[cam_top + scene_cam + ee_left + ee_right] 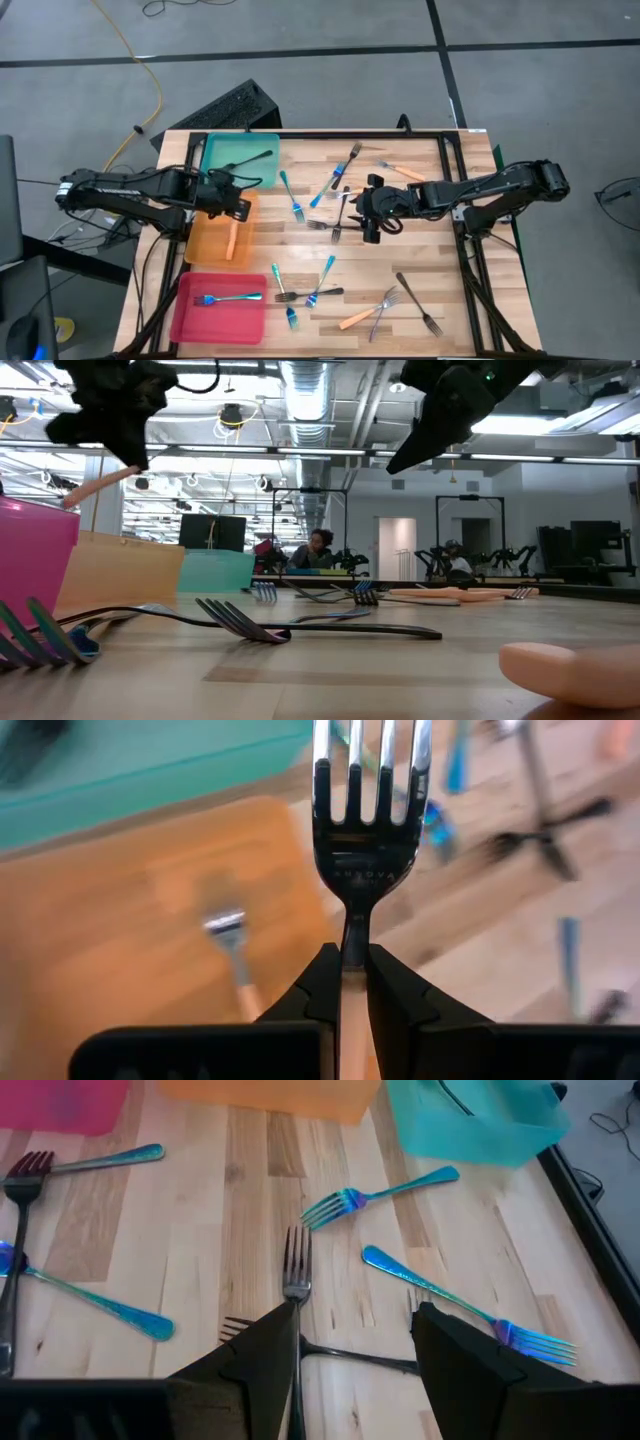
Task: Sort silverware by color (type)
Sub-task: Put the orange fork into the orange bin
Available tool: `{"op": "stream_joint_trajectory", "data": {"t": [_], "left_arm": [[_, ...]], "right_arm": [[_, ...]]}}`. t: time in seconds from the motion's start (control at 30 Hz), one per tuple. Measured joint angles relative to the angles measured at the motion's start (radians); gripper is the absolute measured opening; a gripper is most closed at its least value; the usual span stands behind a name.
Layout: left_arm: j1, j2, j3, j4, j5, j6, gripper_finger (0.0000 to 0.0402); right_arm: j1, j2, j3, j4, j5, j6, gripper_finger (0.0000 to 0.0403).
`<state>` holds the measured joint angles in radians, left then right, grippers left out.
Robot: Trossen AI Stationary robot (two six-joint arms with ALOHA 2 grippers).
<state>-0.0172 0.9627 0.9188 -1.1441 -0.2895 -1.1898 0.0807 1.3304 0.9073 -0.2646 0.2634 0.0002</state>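
Left gripper (352, 1005), above the orange tray (205, 245): fingers closed on the orange handle of a fork (366, 830), tines projecting forward past the fingertips. In the high view this gripper (238, 205) sits over the tray's edge nearest the teal tray (225, 152). A second orange fork (233, 240) lies inside the orange tray, below and beside the held one.

Right gripper (355, 1345), over the table's (420, 270) middle: fingers about half open, holding nothing. A dark fork (296, 1275) lies on the wood just at one fingertip, tines pointing away from the wrist; whether the finger touches it cannot be told. Two blue forks (385, 1192) (465, 1310) lie just ahead of the open fingers, one crossing toward the other fingertip.

Tray contents: the teal tray holds one dark fork (255, 160); the pink tray (190, 315) holds one blue fork (228, 298).

Loose forks: blue, orange and dark ones are scattered over the table between the trays and the right arm, several crossing one another near the table's front edge (310, 293).
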Motion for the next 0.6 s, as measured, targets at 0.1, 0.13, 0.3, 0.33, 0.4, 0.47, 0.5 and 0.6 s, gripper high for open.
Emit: {"op": "stream_joint_trajectory", "data": {"t": [0.1,0.13,0.3,0.33,0.4,0.47,0.5,0.6], "left_arm": [[-0.013,0.000,-0.021,-0.037,-0.007,-0.051,0.0011],[-0.017,0.001,-0.035,-0.040,-0.003,-0.063,0.0011],[-0.022,0.014,-0.089,-0.034,0.019,-0.099,0.0011],[-0.022,0.017,-0.098,-0.035,0.026,-0.106,0.0011],[-0.022,0.022,-0.121,-0.035,0.042,-0.116,0.0011],[-0.022,0.021,-0.147,-0.020,0.054,-0.126,0.0012],[-0.022,0.021,-0.161,-0.006,0.057,-0.131,0.0012],[-0.022,0.021,-0.195,-0.001,0.071,-0.135,0.0012]], "right_arm": [[0.000,0.000,0.000,0.005,0.000,0.000,0.0221],[0.000,0.000,0.000,0.004,0.000,0.000,0.0221],[0.003,0.000,0.000,0.004,-0.002,0.000,0.0221],[0.003,0.000,0.000,0.004,-0.002,0.001,0.0221],[0.004,0.000,0.000,0.004,-0.002,0.001,0.0221],[0.004,0.000,0.000,0.003,-0.003,0.001,0.0221],[0.004,0.000,0.000,0.003,-0.003,0.001,0.0221],[0.004,0.000,0.000,0.003,-0.003,0.002,0.0221]]}}
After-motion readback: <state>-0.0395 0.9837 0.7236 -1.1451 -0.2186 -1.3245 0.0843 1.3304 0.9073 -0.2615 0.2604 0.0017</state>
